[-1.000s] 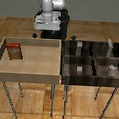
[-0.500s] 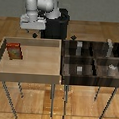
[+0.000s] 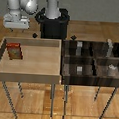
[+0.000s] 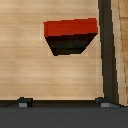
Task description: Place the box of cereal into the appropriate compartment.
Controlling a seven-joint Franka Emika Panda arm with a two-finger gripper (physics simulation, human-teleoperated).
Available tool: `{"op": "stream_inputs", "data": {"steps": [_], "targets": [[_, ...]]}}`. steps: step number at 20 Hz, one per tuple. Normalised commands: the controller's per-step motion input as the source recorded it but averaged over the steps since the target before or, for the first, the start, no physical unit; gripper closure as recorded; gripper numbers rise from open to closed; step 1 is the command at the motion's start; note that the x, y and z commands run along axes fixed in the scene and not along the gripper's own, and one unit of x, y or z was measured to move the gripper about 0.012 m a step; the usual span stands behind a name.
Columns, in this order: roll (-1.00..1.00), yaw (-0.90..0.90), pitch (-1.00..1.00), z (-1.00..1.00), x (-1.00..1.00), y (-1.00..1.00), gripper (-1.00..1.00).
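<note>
**Now behind and above the cereal, nothing gripped yet**

Clearly the arm has swung across in the last second: it sat near the middle of the back edge before, and now I have the gripper (image 3: 17, 29) hanging above the far corner of the pale tray (image 3: 29, 74), on the exterior view's left. That puts it behind and well above the box of cereal (image 3: 15, 51), which stands upright inside the tray near that same side wall and has not moved.

The wrist view agrees: the box (image 4: 71, 36) shows red on top with a dark face below, sitting on the pale wood beside the tray's dark wall. Only the 2 fingertips (image 4: 22, 102) poke into that picture, set wide apart, with nothing between them, so I read the fingers as spread and empty.

For the task, this means the approach is mostly done, while the grasp is not started. I judge the next move is a descent onto the box, then a carry to the dark bin (image 3: 93, 58) with its 4 cells, right beside the pale tray on the exterior view's right.
</note>
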Motion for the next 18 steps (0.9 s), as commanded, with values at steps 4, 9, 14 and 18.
{"op": "stream_inputs", "data": {"steps": [4,9,14,18], "targets": [[0.00,0.00,0.00,0.00,0.25,-0.50,-1.00],[0.00,0.00,0.00,0.00,1.00,0.00,-1.00],[0.00,0.03,0.00,0.00,0.60,0.00,-1.00],[0.00,0.98,0.00,0.00,0.00,0.00,-1.00]]}}
